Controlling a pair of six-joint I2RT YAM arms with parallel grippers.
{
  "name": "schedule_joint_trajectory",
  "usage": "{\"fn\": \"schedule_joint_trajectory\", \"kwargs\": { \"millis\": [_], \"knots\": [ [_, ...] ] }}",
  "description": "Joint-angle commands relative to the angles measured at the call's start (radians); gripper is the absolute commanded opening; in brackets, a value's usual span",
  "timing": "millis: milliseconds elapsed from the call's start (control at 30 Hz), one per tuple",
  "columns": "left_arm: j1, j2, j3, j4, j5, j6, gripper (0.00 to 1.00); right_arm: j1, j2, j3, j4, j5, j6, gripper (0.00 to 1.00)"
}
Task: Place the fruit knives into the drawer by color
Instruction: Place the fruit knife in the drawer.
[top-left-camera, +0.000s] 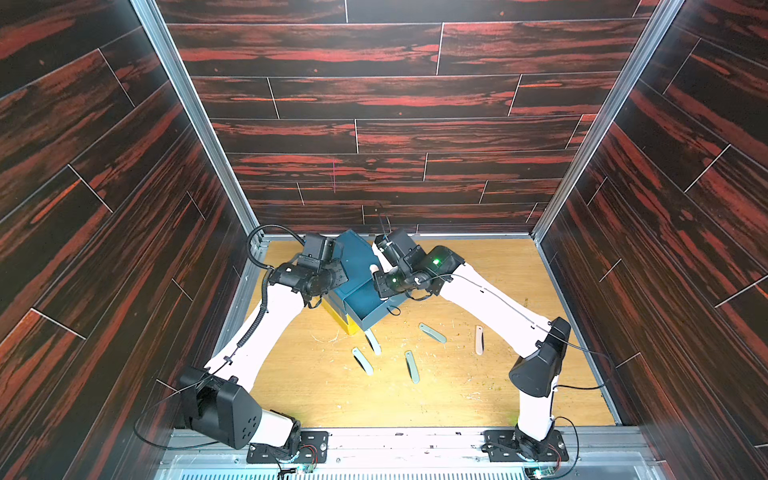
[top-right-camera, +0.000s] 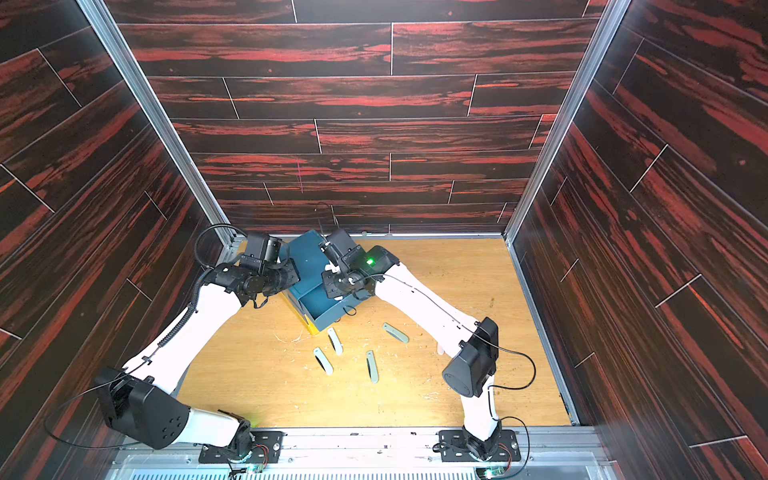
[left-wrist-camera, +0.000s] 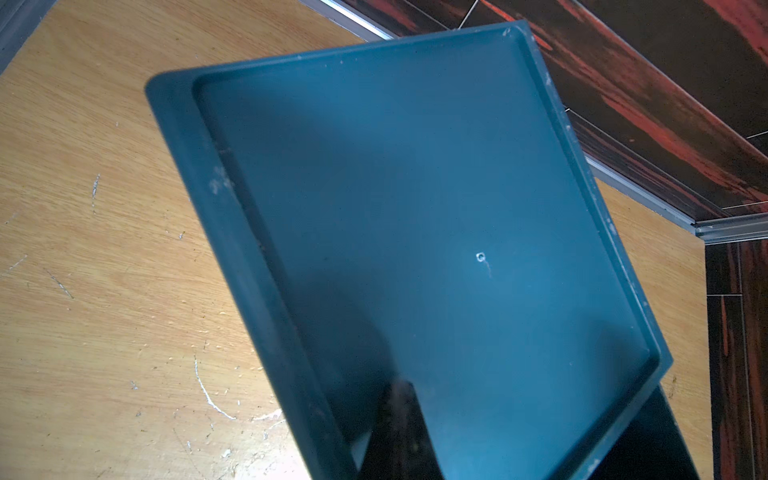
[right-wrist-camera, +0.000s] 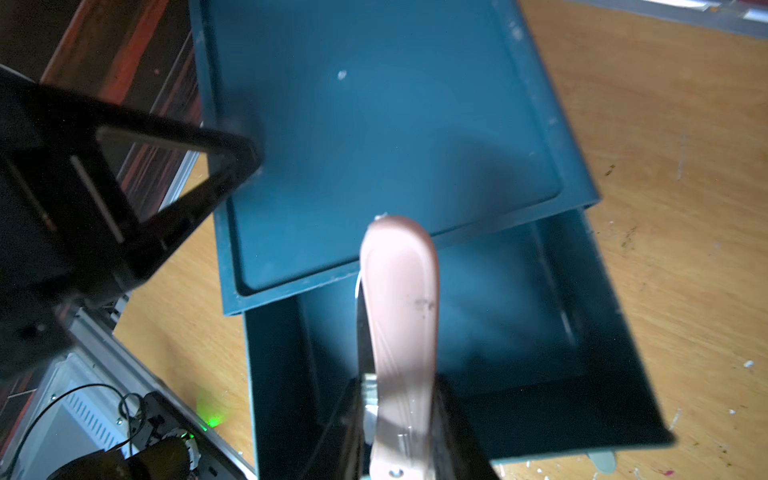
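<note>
The right gripper is clamping a pale pink folded fruit knife above the pulled-out teal drawer of the small teal-and-yellow plastic chest. The closed, empty left gripper is bracing its top. The knife tip seems to be overhanging that top, risking a bounce out.

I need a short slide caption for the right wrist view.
Close-up: the right gripper holds a pink fruit knife over the open teal drawer.
</note>
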Motion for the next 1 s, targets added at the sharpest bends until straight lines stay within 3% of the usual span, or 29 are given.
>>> {"fn": "schedule_joint_trajectory", "kwargs": {
  "millis": [0, 367, 767, 967],
  "knots": [
    [-0.003, -0.013, -0.007, -0.018, -0.001, -0.005, 0.0, 0.016, 0.001, -0.015, 0.014, -0.009, 0.025, 0.15],
    [-0.004, -0.015, -0.009, -0.021, -0.005, -0.003, 0.0, 0.027, 0.021, -0.019, 0.015, -0.011, 0.059, 0.15],
    [-0.003, -0.017, -0.009, -0.018, -0.005, -0.003, 0.0, 0.027, 0.041, 0.016, -0.046, 0.027, 0.214, 0.16],
    [-0.004, -0.018, -0.01, -0.021, -0.004, -0.003, 0.0, 0.027, 0.05, 0.039, -0.053, 0.042, 0.226, 0.16]
  ]
}}
